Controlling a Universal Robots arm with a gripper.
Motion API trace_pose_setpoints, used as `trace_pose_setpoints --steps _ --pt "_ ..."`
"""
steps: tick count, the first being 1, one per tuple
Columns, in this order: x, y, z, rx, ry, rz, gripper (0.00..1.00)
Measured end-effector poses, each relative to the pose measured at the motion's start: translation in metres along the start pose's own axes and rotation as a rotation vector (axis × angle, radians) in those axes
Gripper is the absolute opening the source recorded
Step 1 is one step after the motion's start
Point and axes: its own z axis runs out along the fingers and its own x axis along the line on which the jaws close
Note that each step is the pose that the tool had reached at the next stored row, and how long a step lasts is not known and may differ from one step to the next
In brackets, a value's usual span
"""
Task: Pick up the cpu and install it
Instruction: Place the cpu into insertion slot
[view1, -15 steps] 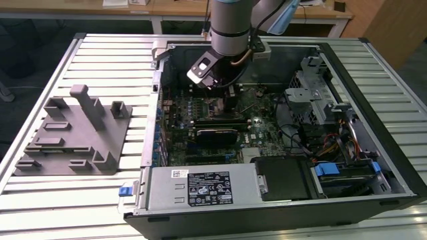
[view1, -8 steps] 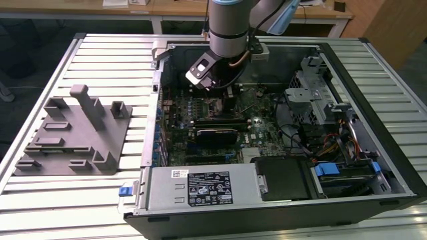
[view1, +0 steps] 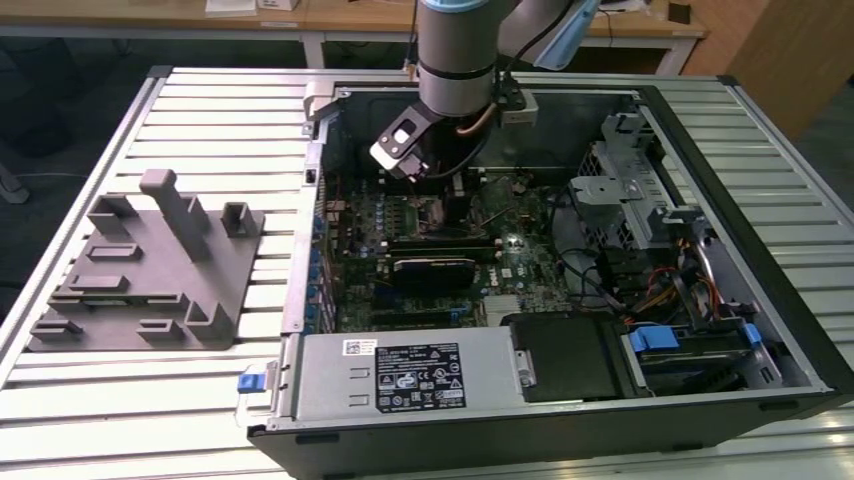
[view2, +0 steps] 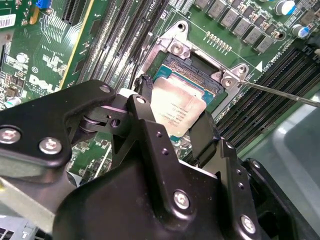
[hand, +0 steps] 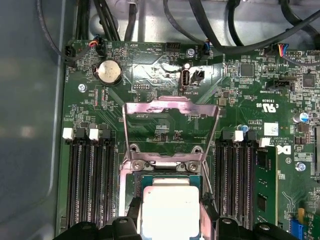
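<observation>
The cpu (view2: 176, 111), a flat silvery square with a thin rim, sits between the two black fingers (view2: 144, 116) of my gripper (view2: 174, 120), which is shut on it. It hangs directly over the open socket (view2: 197, 70) on the green motherboard; I cannot tell whether it touches the socket. In the first wrist view the cpu (hand: 169, 205) lies just below the raised metal load plate (hand: 170, 107), with my gripper (hand: 170, 222) around it. In the exterior view my gripper (view1: 424, 180) reaches down into the open computer case (view1: 801, 330).
A thin socket lever (view2: 280, 92) sticks out beside the socket. Memory slots (hand: 90, 185) flank it on both sides. Cables (view1: 587, 260) and a drive cage (view1: 627, 190) crowd the exterior view's right. A grey plastic fixture (view1: 147, 260) stands on the slatted table at its left.
</observation>
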Motion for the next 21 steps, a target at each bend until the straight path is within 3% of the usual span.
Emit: trace_pose_setpoints --steps 21 --pt "0.0038 -0.0023 0.0065 0.0001 -0.0002 0.008 0.54"
